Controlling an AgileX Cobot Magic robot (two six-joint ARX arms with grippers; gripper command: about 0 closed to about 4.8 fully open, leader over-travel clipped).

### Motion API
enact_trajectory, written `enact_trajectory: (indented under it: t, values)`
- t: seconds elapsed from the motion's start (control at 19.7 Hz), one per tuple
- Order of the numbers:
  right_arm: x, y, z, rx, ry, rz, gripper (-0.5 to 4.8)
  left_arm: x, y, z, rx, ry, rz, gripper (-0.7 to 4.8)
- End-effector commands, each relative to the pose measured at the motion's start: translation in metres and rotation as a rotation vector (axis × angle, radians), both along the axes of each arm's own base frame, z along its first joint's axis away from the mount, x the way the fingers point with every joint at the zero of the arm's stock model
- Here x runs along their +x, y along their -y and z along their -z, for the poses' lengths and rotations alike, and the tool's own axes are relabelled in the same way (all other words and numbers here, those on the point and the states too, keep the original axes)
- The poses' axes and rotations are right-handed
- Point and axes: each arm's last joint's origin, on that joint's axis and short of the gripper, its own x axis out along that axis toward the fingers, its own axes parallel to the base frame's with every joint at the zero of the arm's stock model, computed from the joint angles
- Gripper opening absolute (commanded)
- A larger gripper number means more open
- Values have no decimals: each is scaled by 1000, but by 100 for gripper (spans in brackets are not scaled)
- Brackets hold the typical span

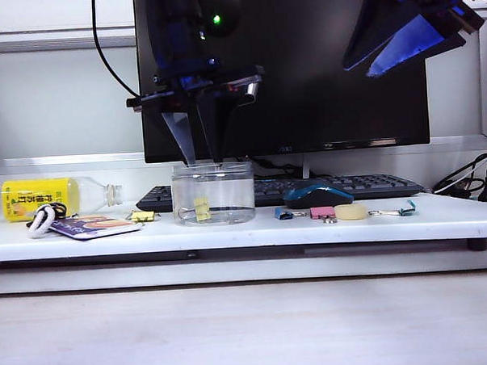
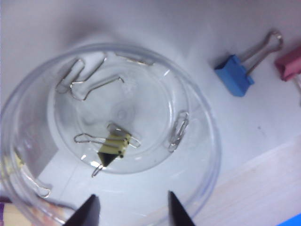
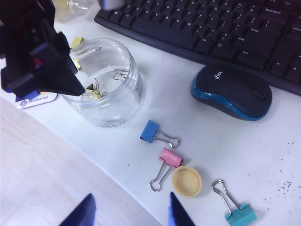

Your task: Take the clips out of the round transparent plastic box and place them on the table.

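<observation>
Externally, the table (image 1: 439,214) carries the round transparent plastic box (image 1: 213,193) before a monitor (image 1: 320,74) and keyboard (image 1: 365,184). The left gripper (image 1: 202,156) hangs at the box mouth, jaws apart and holding nothing; the right gripper (image 1: 399,50) is raised, partly cut off.

Left wrist view: one of the clips (image 2: 114,147) lies on the box floor; the fingertips (image 2: 89,212) are cropped.

Right wrist view: released fingertips (image 3: 84,212) hover above the table edge, near a blue clip (image 3: 151,131), pink clip (image 3: 170,158) and mouse (image 3: 233,92).
</observation>
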Motion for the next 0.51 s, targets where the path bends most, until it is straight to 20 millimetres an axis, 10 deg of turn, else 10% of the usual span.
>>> enact_trajectory:
  t: [0.05,0.51]
  values:
    - [0,0,-4,9,25,-5,203,0,1,3,5,-17,-3,198]
    - [0,0,-4,9,25,-4,203,3,3,16,39,-50,-6,198]
